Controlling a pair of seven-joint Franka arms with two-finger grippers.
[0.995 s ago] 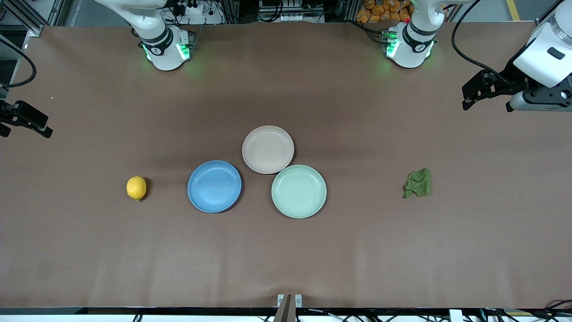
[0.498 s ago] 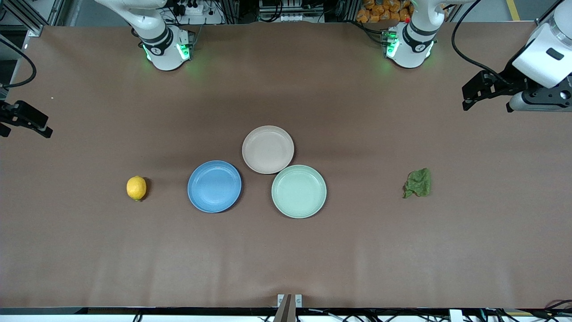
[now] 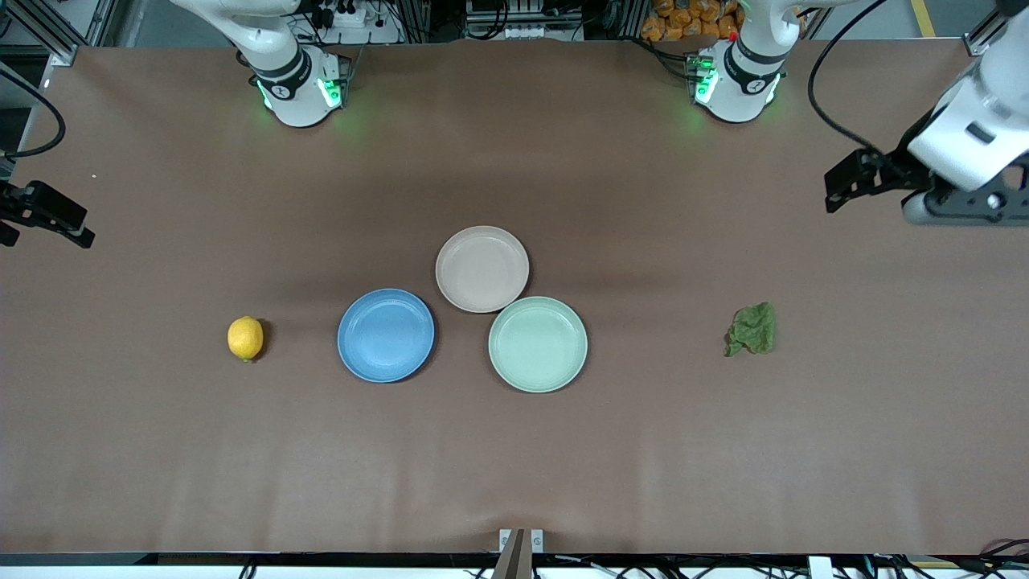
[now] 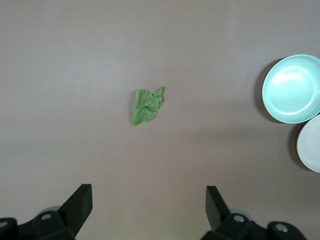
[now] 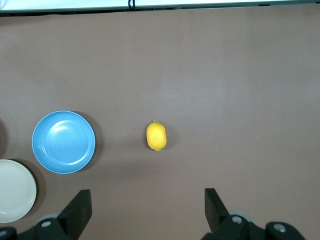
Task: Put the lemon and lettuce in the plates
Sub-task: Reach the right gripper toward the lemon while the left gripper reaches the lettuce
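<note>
The yellow lemon (image 3: 245, 338) lies on the brown table toward the right arm's end, beside the blue plate (image 3: 386, 334). The beige plate (image 3: 482, 268) sits mid-table, farther from the front camera. The green lettuce (image 3: 752, 328) lies toward the left arm's end. Both plates are empty. My left gripper (image 3: 848, 181) hangs open and empty in the air over the left arm's end of the table; its wrist view shows the lettuce (image 4: 145, 106) ahead of the open gripper (image 4: 148, 210). My right gripper (image 3: 48, 215) hangs open and empty over the right arm's end; its view shows the lemon (image 5: 156, 135), the blue plate (image 5: 63, 142) and the gripper (image 5: 147, 210).
A pale mint-green plate (image 3: 538, 344) touches the beige plate and sits beside the blue one, empty; it also shows in the left wrist view (image 4: 292, 89). The two arm bases (image 3: 297, 80) stand along the table's edge farthest from the front camera.
The left arm's hand has shifted and tilted slightly over its end of the table. The right arm, the lemon, the lettuce and the plates have not moved.
</note>
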